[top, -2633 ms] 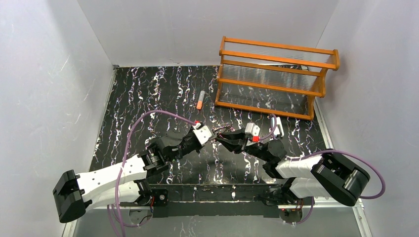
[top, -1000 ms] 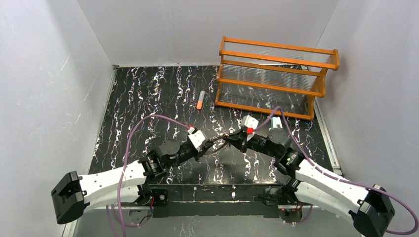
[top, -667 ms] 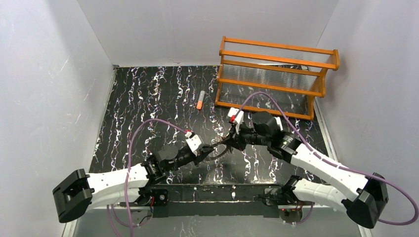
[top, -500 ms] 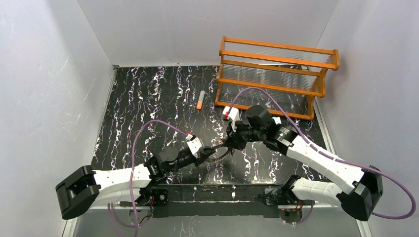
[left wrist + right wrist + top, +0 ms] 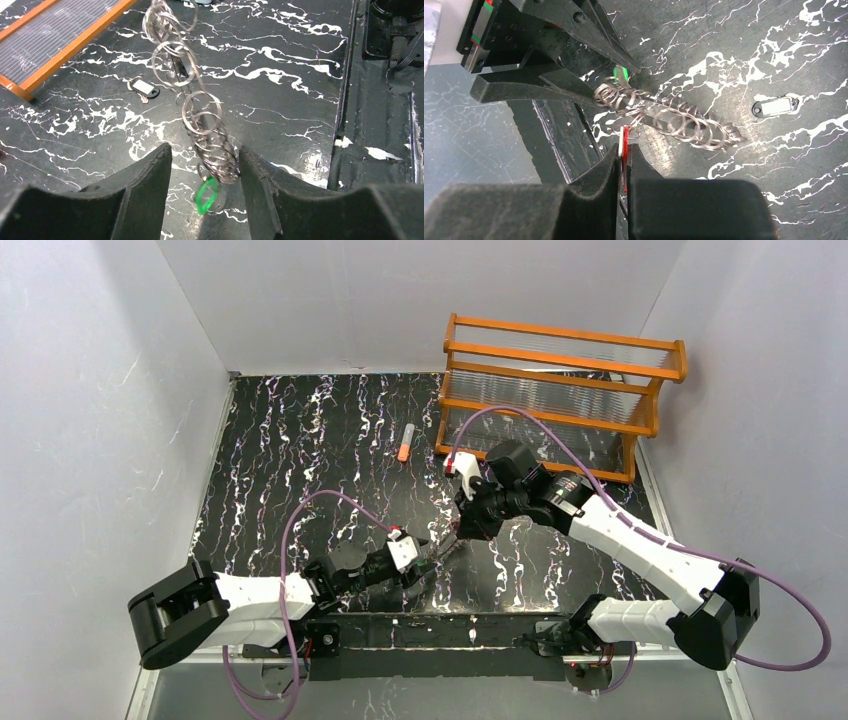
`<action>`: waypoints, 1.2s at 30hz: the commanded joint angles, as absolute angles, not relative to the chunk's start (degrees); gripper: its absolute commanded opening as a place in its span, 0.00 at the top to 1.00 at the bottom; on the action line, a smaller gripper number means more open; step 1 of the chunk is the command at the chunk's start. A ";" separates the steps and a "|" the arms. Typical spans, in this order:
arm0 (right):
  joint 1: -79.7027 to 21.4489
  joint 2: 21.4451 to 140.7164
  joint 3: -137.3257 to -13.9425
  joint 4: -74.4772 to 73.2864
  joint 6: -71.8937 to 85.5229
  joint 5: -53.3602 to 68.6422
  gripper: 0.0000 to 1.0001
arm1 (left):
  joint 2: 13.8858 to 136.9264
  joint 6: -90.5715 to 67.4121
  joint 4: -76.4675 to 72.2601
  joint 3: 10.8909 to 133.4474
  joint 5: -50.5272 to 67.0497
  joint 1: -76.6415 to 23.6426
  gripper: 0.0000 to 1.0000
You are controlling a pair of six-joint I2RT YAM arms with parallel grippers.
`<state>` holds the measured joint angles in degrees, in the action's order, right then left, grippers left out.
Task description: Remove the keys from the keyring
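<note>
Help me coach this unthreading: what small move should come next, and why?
Probably draw the right hand away from the left hand, along the stretched keyring. It pinches the red key; the green key still hangs on; the dark-and-white key already lies free.

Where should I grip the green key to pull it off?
Grip the green key by its flat faces at the free lower end, coming from below the left gripper, away from the keyring. It hangs clear under the coils, above the table.

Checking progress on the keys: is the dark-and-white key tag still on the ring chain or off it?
Off. The dark-and-white tag lies flat on the table, apart from the ring chain, which carries the green tag.
</note>
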<state>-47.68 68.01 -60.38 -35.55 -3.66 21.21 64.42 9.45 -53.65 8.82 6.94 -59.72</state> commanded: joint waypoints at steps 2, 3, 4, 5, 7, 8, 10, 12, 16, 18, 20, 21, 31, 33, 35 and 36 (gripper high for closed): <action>-47.59 68.81 -64.19 -38.23 -4.51 22.49 0.99 | 63.21 14.41 -56.78 9.70 7.39 -59.59 0.48; -47.62 69.01 -64.16 -38.64 -4.74 22.40 0.99 | 62.74 15.04 -56.73 9.79 7.17 -59.59 0.47; -47.62 69.07 -64.01 -38.96 -5.02 22.26 0.99 | 62.29 15.60 -56.77 9.95 7.18 -59.55 0.47; -47.62 69.16 -63.88 -39.35 -5.23 22.19 0.99 | 61.85 16.17 -56.73 10.20 7.42 -59.58 0.47; -47.61 69.24 -63.81 -39.67 -5.40 21.96 0.99 | 61.24 16.90 -56.78 10.87 8.12 -59.59 0.46; -47.59 69.30 -63.93 -39.83 -5.37 21.74 0.99 | 61.18 16.88 -56.78 11.31 8.57 -59.59 0.45; -47.58 69.41 -64.22 -40.11 -5.41 21.78 0.99 | 61.16 17.00 -56.76 12.22 9.45 -59.59 0.44; -47.61 69.51 -64.40 -40.33 -5.61 21.93 0.99 | 61.38 17.86 -56.78 12.93 10.49 -59.59 0.43; -47.56 69.90 -64.38 -40.84 -6.11 22.41 0.99 | 62.92 20.62 -56.78 14.41 12.61 -59.59 0.41; -47.63 70.02 -64.34 -40.93 -6.28 22.52 0.99 | 63.54 22.49 -56.78 15.09 13.48 -59.59 0.41; -47.60 70.05 -64.50 -41.28 -6.62 22.82 0.99 | 64.00 24.38 -56.73 15.48 14.27 -59.57 0.41; -47.63 69.98 -64.59 -41.43 -6.75 22.93 0.99 | 64.25 25.42 -56.77 15.66 14.97 -59.53 0.41; -47.90 70.27 -64.69 -42.87 -8.69 24.04 0.99 | 67.64 30.22 -55.15 19.63 21.54 -57.53 0.41; -47.90 70.40 -64.69 -42.98 -8.87 24.08 0.99 | 68.05 30.71 -54.65 20.44 22.59 -57.05 0.41; -47.91 70.40 -64.69 -42.98 -8.91 24.03 0.99 | 68.72 31.17 -54.10 21.24 23.87 -56.75 0.43; -47.95 70.40 -64.69 -42.98 -8.96 24.00 0.99 | 69.09 31.46 -53.79 21.46 24.17 -56.71 0.43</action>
